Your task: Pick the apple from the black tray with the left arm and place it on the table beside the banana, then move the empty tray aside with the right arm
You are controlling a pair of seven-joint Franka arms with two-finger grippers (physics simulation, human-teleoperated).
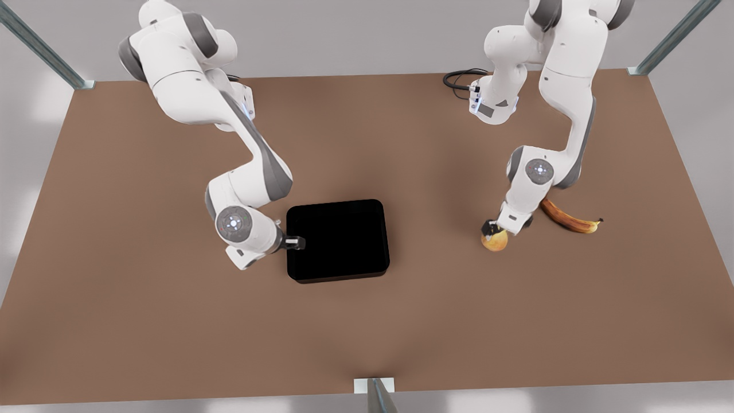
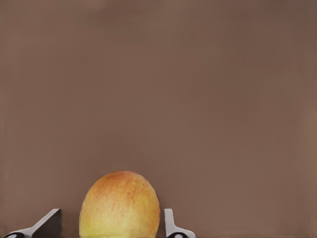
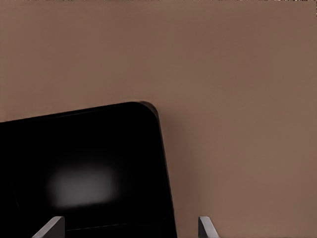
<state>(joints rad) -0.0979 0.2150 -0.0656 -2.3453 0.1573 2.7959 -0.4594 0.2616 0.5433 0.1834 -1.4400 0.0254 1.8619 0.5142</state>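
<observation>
The apple (image 1: 494, 242) (image 2: 120, 206) rests on the table (image 1: 172, 321), just to the front view's left of the banana (image 1: 567, 218). My left gripper (image 1: 494, 228) (image 2: 111, 214) stands over the apple, open. One finger is close against the fruit and the other (image 2: 49, 223) is a small gap away. The black tray (image 1: 338, 241) (image 3: 84, 163) lies bare mid-table. My right gripper (image 1: 298, 243) (image 3: 131, 219) is low at the tray's edge on the front view's left. It is open, and its fingers (image 3: 52, 225) straddle the tray's rim near a corner.
A black cable (image 1: 459, 79) loops at the back of the table near the arm's base. Metal frame posts stand at the back corners (image 1: 80, 80) and at the middle of the front edge (image 1: 375, 390). Bare brown tabletop surrounds the tray.
</observation>
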